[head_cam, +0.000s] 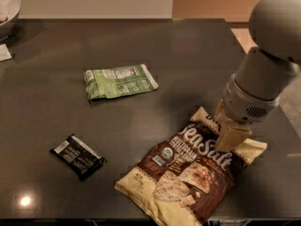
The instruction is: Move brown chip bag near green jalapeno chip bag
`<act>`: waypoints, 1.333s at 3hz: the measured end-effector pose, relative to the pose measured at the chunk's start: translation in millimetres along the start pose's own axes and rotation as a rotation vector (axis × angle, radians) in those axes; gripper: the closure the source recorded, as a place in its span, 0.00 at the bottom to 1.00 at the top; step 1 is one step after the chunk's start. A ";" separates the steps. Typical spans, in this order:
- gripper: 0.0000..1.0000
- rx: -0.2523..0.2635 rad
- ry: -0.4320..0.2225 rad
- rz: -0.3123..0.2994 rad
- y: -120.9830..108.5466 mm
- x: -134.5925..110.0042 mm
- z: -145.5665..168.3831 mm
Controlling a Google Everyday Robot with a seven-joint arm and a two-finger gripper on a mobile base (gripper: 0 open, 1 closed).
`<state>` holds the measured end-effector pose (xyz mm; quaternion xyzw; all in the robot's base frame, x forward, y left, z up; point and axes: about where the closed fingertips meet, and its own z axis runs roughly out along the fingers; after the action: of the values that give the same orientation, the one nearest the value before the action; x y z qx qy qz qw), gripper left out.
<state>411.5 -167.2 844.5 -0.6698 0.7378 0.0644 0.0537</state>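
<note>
The brown chip bag (188, 173) lies near the table's front edge, right of centre, with "Sea Salt" lettering facing up. The green jalapeno chip bag (120, 81) lies flat in the middle of the table, well to the upper left of the brown bag. My gripper (230, 138) comes down from the right on the grey arm and rests on the upper right part of the brown bag, over its lettering.
A small black wrapper (77, 156) lies at the front left. A bowl (7, 11) stands at the far left corner with a white paper (4, 52) beside it. The dark table (164, 51) ends just past the arm on the right.
</note>
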 end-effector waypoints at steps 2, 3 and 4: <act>1.00 0.061 -0.024 -0.035 -25.4 -23.0 -28.7; 1.00 0.100 -0.045 -0.053 -51.7 -41.2 -45.4; 1.00 0.137 -0.072 -0.060 -84.2 -61.0 -60.7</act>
<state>501.6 -125.4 912.5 -0.6838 0.7176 0.0362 0.1276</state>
